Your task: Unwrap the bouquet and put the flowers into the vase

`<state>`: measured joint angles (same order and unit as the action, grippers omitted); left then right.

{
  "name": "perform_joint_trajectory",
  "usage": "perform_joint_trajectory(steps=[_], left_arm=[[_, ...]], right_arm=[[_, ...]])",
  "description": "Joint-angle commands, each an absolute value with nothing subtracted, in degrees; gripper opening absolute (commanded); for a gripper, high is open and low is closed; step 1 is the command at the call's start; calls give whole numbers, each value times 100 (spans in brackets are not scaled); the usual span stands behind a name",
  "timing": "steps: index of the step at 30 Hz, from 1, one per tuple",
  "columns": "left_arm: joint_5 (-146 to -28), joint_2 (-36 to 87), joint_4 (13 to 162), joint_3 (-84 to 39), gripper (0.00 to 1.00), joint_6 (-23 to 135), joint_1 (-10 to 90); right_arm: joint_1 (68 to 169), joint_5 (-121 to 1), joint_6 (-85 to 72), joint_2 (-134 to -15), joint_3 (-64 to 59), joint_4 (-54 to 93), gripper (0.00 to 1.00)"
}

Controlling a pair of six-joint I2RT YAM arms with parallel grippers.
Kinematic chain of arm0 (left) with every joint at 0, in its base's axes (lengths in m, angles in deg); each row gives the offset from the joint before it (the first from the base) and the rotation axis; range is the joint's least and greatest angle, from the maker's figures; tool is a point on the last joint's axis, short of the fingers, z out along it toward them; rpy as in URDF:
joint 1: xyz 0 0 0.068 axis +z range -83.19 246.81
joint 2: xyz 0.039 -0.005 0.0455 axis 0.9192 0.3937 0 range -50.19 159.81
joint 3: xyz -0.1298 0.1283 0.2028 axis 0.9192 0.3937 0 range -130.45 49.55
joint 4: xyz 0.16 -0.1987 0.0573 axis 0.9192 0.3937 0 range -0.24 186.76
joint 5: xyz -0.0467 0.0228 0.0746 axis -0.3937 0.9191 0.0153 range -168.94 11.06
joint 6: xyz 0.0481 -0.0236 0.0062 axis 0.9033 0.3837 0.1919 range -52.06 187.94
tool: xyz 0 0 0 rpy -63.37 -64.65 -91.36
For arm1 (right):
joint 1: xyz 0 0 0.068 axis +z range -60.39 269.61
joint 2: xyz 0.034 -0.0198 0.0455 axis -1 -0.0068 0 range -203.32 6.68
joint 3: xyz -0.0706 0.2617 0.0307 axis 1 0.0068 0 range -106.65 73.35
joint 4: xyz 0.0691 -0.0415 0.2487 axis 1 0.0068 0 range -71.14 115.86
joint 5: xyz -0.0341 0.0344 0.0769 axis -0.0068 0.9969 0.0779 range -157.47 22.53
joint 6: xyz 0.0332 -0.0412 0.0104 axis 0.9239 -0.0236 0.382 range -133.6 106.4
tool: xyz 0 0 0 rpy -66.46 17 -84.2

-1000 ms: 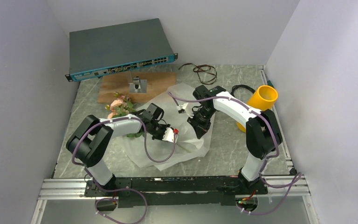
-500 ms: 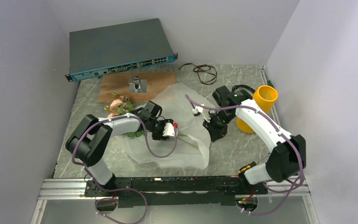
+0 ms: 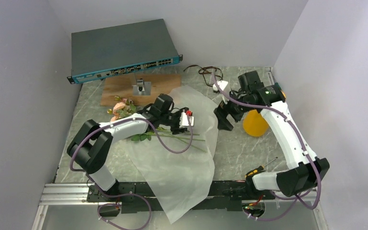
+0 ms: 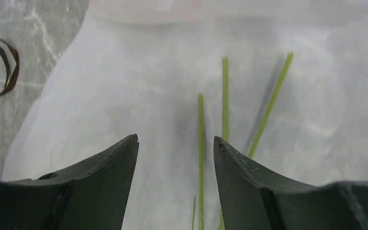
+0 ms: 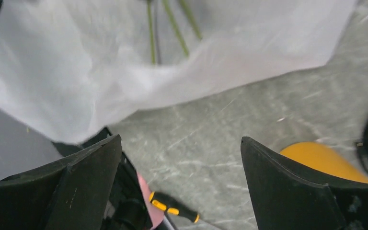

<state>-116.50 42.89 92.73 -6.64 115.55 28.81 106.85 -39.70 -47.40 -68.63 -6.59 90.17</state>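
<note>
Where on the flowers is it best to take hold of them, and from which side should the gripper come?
Grip the bare green stems, coming from above with the jaws across them. They lie flat and close together on the white paper sheet, so one closing should gather them; the rose heads are bulky and fragile. The open left gripper hangs over them.

Sheet [image 3: 182, 167] spread over table [image 3: 239, 153] ctr, near corner hanging past the near edge. Flowers [image 3: 120, 106] lie L of ctr: heads off the sheet on its L side, stems [image 3: 191, 140] running R across it. Vase [image 3: 255, 123] R of sheet, apart from it. Ribbon [image 3: 211, 74] far ctr, behind sheet. Switch unit [image 3: 124, 48] far L against back wall; board [image 3: 120, 88] in front of it w/ bracket [image 3: 141, 87] on top. Screwdriver [image 3: 261, 168] near R.
</note>
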Motion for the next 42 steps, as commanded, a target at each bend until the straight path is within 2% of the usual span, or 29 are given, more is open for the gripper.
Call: perform_joint_trajectory(steps=[1,9,14,17,21,26,32,42], left_arm=[[-11990,4606,8254,-970,64,10587,2497],[-11747,5875,7093,-1775,66,10092,1369],[-11681,7134,7690,-2914,68,10345,1125],[-11611,7347,7803,-2987,70,10570,1092],[-11516,6701,8069,-2674,74,10575,1104],[-11543,5201,9067,-2210,76,10316,1298],[-11753,3951,11323,-1446,77,10688,2140],[-11134,2582,13071,-46,77,12221,3627]], right_arm=[[10577,-3833,-3871,-6747,-1530,8232,98],[10289,-4192,-3577,-7264,-2275,8240,99],[10094,-4279,-3813,-7620,-2598,8634,98],[10007,-4255,-4020,-7707,-2582,8876,96],[9980,-4069,-4376,-7719,-2214,9087,95],[10009,-3766,-4968,-7685,-1243,9026,86],[10422,-3902,-5273,-7823,-267,8552,83],[10998,-4454,-5737,-8280,1055,7720,82]])
